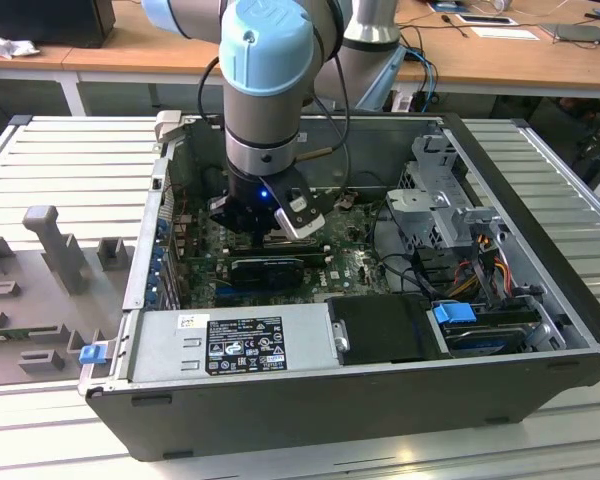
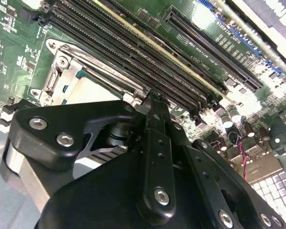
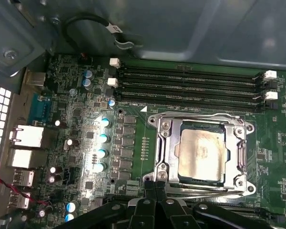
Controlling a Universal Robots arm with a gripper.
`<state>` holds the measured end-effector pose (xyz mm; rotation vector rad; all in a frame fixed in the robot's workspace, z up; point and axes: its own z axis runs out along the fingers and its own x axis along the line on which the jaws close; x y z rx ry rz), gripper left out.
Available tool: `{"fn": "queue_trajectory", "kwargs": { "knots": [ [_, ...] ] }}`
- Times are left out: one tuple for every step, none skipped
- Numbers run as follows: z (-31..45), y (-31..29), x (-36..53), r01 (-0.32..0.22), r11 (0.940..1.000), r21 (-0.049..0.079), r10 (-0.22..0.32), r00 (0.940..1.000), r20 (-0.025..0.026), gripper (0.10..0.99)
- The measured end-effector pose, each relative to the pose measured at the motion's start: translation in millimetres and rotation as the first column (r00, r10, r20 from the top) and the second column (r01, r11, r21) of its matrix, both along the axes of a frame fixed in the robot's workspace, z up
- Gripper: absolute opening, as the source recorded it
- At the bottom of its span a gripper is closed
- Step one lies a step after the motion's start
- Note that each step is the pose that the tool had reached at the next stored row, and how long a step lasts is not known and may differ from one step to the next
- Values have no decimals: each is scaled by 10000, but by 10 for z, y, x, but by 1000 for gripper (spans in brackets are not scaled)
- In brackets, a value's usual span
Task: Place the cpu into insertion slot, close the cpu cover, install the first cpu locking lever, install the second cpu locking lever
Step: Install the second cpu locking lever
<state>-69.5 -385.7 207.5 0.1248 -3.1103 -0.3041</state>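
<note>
The arm reaches down into the open computer case on the slatted bench; its tool, clenched on nothing, hovers at the edge of the cpu cover, closed over the cpu seated in the insertion slot; a gentle, square press seems wise; wooden desks stand behind.

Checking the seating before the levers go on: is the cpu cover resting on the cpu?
Touching, it appears: in the first wrist view the cpu cover lies flat around the cpu, its window edges overlapping the chip's rim with no visible gap.
</note>
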Motion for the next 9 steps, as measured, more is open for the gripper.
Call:
{"fn": "queue_trajectory", "kwargs": {
  "knots": [
    [-9,-1,0,-1,10000,37,1,10000,0,106],
    [-15,-2,0,-1,10000,60,1,10000,-1,106],
    [-22,-3,0,-1,10000,96,2,10000,-1,106],
    [-29,-5,0,-2,9998,177,2,10000,-2,106],
    [-37,-6,0,-2,9997,259,2,10000,-1,106],
    [-42,-7,0,-2,9995,307,2,10000,0,106],
    [-49,-8,0,-2,9994,349,2,10000,-1,106],
    [-55,-10,0,-2,9993,383,2,10000,0,106],
    [-63,-13,0,-3,9991,419,3,10000,0,106]
  ]
}}
